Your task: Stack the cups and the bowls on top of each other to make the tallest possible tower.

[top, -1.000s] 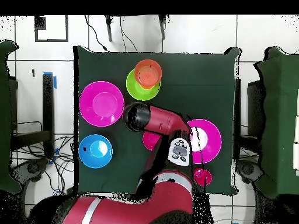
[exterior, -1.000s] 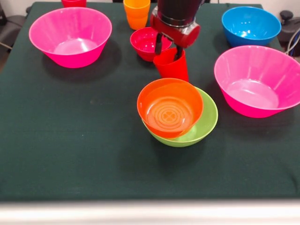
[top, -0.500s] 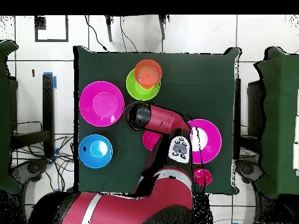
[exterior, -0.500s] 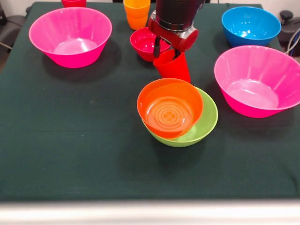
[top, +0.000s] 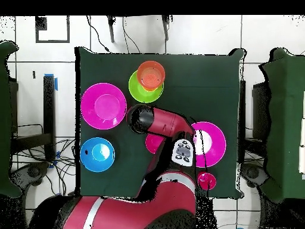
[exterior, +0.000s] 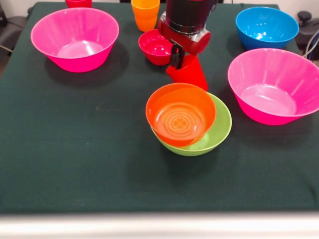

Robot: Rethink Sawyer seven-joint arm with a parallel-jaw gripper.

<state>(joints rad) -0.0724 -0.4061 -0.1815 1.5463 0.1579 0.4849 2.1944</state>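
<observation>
the jaws (exterior: 180, 59) are clamping the rim of the red cup (exterior: 190, 73), which is tilting; this glossy, light plastic is probably slipping easily, so gripping the wall deeper seems safer.

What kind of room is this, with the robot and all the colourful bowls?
Probably a robot lab or test room. A red robot arm works at a table covered in dark green cloth, cables trail over the white tiled floor, and more cloth-covered tables stand alongside.
</observation>
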